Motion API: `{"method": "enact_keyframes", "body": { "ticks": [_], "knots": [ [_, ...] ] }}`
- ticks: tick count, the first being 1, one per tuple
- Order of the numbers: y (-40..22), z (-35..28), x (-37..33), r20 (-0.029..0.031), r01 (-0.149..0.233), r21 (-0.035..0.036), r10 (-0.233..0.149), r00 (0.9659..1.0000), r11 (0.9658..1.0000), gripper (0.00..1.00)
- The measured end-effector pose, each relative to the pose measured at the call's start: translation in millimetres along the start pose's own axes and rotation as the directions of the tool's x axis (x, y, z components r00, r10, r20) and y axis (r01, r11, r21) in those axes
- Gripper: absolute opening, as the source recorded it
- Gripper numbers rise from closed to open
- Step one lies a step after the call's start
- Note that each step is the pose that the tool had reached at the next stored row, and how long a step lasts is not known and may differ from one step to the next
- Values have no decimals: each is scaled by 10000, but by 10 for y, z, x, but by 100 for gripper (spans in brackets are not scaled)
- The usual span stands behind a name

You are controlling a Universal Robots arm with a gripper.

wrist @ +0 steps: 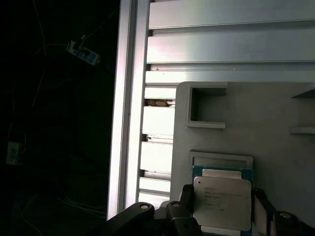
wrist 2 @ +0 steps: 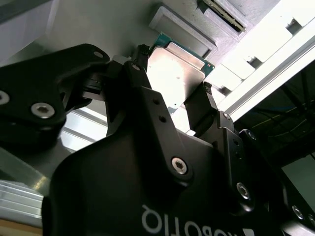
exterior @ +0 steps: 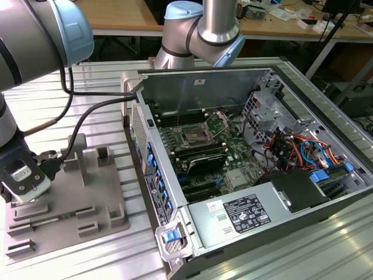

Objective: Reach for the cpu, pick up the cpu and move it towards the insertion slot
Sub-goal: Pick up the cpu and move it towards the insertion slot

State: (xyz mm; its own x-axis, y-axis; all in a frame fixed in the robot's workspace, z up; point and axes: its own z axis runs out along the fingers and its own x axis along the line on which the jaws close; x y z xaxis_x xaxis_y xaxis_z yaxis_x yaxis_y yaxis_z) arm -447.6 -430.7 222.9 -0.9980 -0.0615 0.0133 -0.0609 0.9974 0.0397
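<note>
Silvery chip (wrist: pixel 221 201), pinched by two thin edges in the narrowed claw (wrist 2: pixel 172 73) at the grey tray (wrist: pixel 275 113) and well apart from the socket (exterior: pixel 192 138), could tilt or slip out if the hold is shallow or the arm (exterior: pixel 204 23) jolts.

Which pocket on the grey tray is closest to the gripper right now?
The raised rectangular frame bordering the cpu; the open-sided notch lies farther off.
</note>
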Motion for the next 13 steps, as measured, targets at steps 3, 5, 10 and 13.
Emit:
{"method": "enact_keyframes", "body": {
  "ticks": [3,5,10,13],
  "knots": [
    [0,-17,0,1,1,-1,-1,10000,10000,55],
    [1,-28,0,2,0,-8,0,10000,10000,55],
    [1,-35,0,0,0,-7,0,10000,10000,55],
    [1,-41,0,-2,0,-6,0,10000,10000,55]
  ]
}}
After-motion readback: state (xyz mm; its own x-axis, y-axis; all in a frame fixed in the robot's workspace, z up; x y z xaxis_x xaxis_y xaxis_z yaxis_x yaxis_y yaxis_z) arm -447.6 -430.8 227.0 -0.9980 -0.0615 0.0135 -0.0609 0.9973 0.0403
